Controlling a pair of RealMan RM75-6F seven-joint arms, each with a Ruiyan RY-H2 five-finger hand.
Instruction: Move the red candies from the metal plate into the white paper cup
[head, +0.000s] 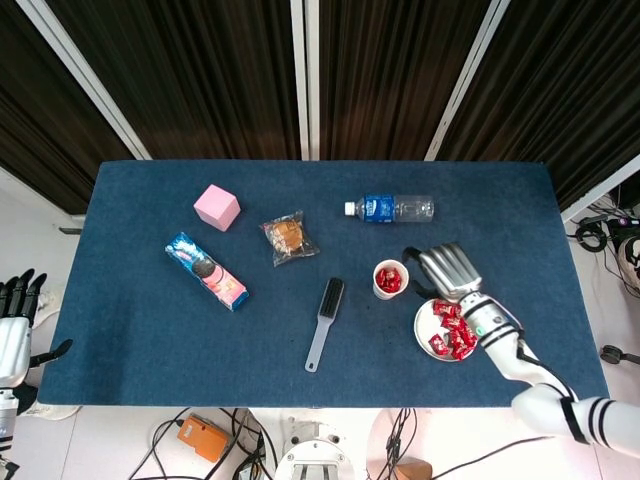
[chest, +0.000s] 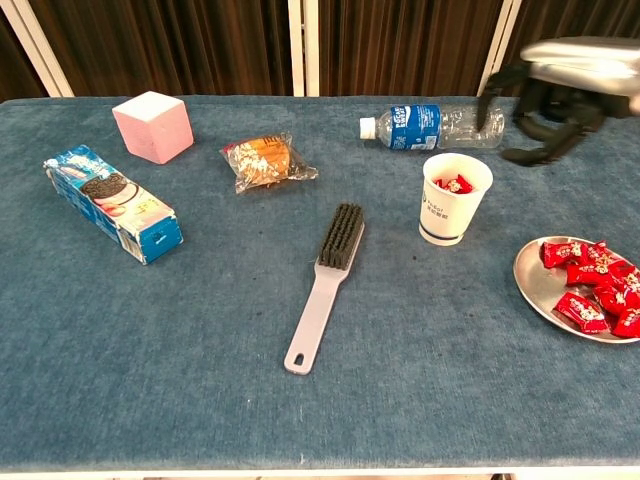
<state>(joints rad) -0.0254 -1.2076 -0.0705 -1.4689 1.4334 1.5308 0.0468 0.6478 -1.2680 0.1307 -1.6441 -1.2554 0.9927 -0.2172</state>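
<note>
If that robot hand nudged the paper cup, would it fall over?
Probably easily. The white paper cup stands upright, taller than its narrow base, so it looks tippy. It holds only a few red candies, likely little weight to steady it.

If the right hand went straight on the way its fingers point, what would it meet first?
Probably the clear plastic water bottle; the right hand hangs above the table, fingers aimed that way, though depth is unclear.

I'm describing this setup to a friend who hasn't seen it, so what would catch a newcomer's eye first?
Probably the red candies heaped on the metal plate on the right part of the table, with a few more inside the white paper cup just to its left. Next, the silvery right hand hovering empty above and behind the plate, and the pink cube at the far left.
</note>
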